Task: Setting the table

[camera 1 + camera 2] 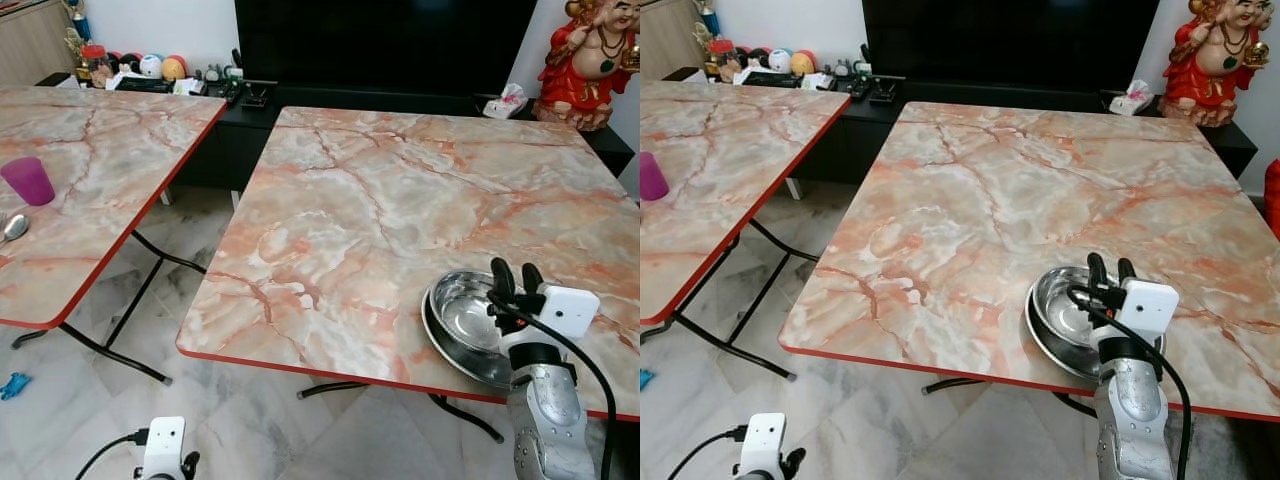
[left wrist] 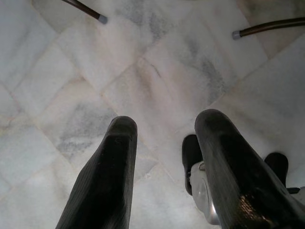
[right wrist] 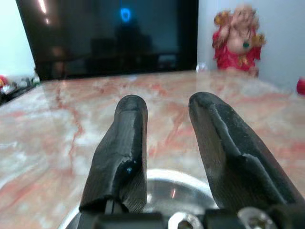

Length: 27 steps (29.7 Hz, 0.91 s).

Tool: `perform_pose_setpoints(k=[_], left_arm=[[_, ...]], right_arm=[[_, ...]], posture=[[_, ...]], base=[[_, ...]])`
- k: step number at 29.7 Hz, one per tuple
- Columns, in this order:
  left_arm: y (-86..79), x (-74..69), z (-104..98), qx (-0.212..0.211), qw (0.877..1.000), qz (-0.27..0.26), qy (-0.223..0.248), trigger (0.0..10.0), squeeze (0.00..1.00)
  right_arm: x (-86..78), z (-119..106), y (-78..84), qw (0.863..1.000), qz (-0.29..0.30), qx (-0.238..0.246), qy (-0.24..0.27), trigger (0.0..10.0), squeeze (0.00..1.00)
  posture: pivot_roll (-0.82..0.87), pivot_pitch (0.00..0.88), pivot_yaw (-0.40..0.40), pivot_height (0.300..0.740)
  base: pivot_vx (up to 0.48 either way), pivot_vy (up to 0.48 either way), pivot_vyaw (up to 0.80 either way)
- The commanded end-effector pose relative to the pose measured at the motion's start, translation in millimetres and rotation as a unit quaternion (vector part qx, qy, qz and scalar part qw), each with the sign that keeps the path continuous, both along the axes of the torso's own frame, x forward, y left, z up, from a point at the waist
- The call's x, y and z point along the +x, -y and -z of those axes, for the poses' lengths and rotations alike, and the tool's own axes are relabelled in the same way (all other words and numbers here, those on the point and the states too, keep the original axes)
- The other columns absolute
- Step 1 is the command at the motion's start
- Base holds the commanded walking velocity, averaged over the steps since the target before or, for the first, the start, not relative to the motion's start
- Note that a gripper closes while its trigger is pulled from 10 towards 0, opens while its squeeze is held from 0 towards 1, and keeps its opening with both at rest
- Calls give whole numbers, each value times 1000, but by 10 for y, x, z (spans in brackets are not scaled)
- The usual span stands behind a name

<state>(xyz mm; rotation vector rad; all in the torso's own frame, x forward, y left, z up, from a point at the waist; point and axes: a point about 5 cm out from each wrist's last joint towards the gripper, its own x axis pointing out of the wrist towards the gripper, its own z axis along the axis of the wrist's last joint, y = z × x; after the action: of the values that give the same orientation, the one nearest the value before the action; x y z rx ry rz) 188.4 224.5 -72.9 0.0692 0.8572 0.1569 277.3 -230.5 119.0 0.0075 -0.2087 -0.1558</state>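
Note:
A shiny steel bowl (image 1: 462,315) sits near the front right edge of the pink marble table (image 1: 380,200), seemingly nested in a second steel dish. My right gripper (image 1: 515,277) hovers just over the bowl's near rim, fingers pointing toward the far side and open, with nothing between them; the right wrist view has the bowl (image 3: 176,191) below the fingers. My left gripper (image 2: 167,123) hangs low beside me, open, pointing at the tiled floor. On the left table (image 1: 110,150) stand a purple cup (image 1: 28,181) and a spoon (image 1: 14,227).
A gap of tiled floor with folding table legs separates the two tables. Behind them runs a low black TV bench with small clutter, a tissue pack (image 1: 505,102) and a red statue (image 1: 590,60). A blue object (image 1: 13,384) lies on the floor at left.

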Motion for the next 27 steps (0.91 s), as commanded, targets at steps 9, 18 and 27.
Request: perform_pose_setpoints(k=[9, 18, 27], left_arm=[[-14, -18, 4, 0, 1000, -2, 1, 10000, 0], [-33, -7, -4, 4, 1000, -3, -1, 10000, 0], [-38, 43, -28, 7, 1000, -3, 2, 10000, 0]], right_arm=[[83, -87, -10, 1000, -1, 3, 26, 10000, 0], [98, -126, -79, 999, -9, 9, 37, 10000, 0], [177, -182, -156, 999, -14, 16, 47, 10000, 0]], posture=[[46, 0, -51, 740], [36, 0, -35, 740], [22, 0, -26, 740]], base=[[0, 0, 0], [0, 413, 0], [0, 362, 0]])
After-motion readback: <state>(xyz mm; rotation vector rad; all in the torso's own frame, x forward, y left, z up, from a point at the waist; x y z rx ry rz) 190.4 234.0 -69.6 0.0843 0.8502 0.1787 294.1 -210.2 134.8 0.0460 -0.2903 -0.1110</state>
